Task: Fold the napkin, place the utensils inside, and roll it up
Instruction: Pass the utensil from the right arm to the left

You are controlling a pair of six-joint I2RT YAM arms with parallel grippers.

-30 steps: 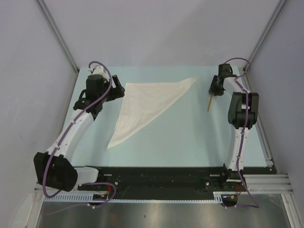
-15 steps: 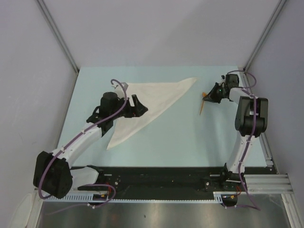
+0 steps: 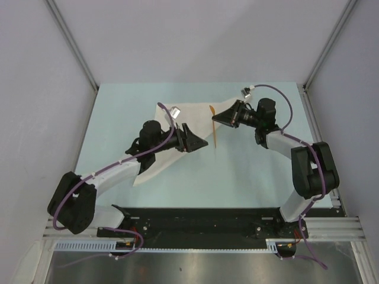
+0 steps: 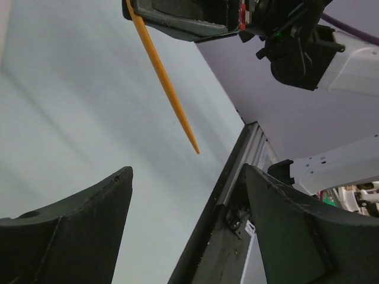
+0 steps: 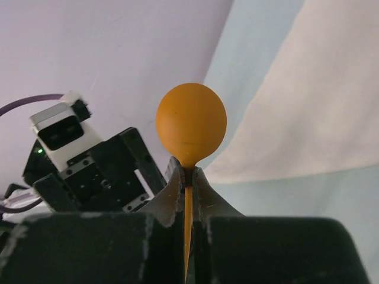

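While the left gripper (image 3: 200, 141) hangs released above the folded napkin (image 3: 195, 115) on the desk (image 3: 249, 171), the right gripper (image 3: 217, 117) beyond is clenched on the orange spoon (image 3: 214, 131) just below its bowl, lifted near the napkin's edge.

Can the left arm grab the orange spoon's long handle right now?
Probably yes. The left pincer is open and faces the spoon, whose handle pokes free from the shut right pincer. Nothing sits between them, though the left pincer looks a little short of the handle.
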